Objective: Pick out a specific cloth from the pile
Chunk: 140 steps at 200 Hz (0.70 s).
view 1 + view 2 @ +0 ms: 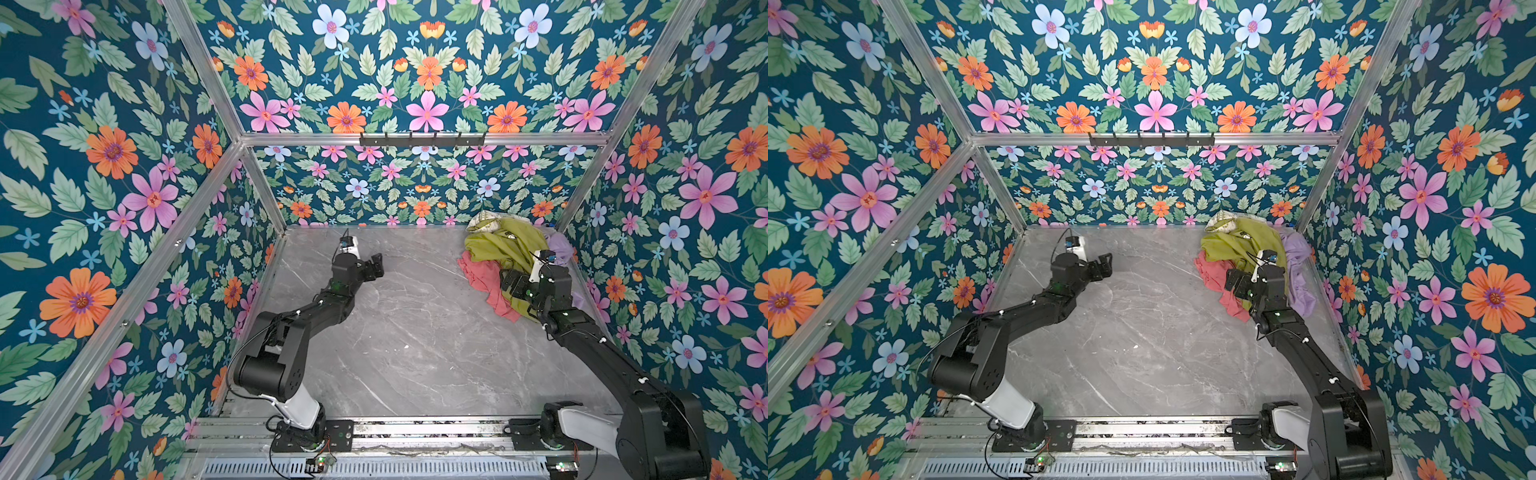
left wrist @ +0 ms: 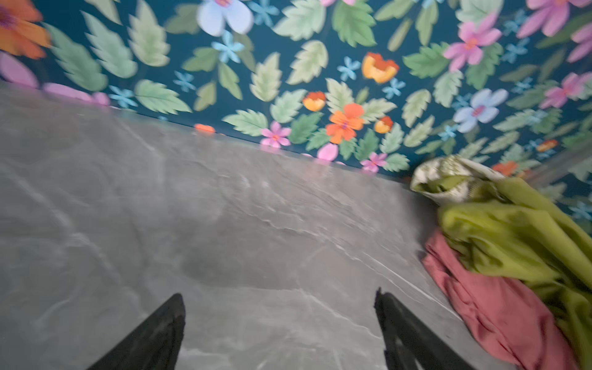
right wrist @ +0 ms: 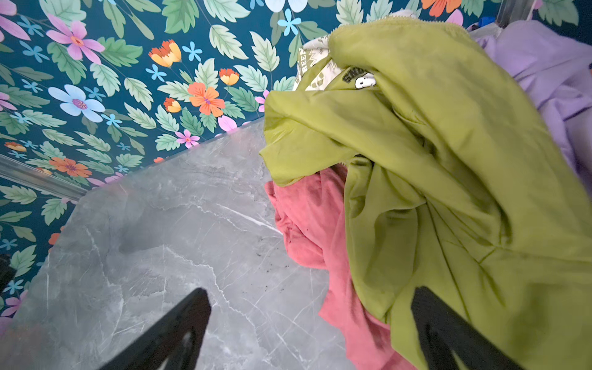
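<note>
Salmon-pink cloth (image 3: 307,224) under olive-green cloth (image 3: 432,160); lilac cloth (image 3: 544,64) in right wrist view, not left; both jaws apart, apparently empty.

Grey marble-look tabletop, one laundry heap in the far corner

The table (image 1: 395,332) is a grey slab with pale veins. The pile (image 1: 513,257) sits on it way up at about 1 o'clock, right in the corner. The salmon-pink cloth (image 1: 482,278) lies on the slab along the heap's 8 o'clock edge, partly under the olive-green cloth (image 1: 500,245). There's a lilac cloth (image 1: 559,245) at the heap's 3 o'clock side by the wall, and a cream patterned cloth (image 1: 484,222) at 12.
</note>
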Each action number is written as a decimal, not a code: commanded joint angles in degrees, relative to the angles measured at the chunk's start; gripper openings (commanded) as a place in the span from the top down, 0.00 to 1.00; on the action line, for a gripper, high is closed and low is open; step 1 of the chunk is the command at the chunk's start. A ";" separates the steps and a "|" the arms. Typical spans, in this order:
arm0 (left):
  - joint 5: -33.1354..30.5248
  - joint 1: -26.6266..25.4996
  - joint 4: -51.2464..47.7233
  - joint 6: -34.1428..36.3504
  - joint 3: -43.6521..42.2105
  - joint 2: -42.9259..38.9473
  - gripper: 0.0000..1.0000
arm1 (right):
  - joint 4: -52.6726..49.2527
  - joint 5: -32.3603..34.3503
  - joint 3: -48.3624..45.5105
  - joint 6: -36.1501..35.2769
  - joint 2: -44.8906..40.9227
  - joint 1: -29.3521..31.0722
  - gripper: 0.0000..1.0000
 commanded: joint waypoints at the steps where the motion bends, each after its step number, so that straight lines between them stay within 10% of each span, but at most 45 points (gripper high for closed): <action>1: 6.26 -3.28 1.69 -3.24 2.61 3.43 0.08 | -2.36 -1.88 1.18 0.62 0.91 0.04 0.01; 140: 14.46 -13.58 3.62 -14.93 21.86 23.52 0.19 | -11.80 -5.10 14.56 -1.85 14.87 0.04 0.00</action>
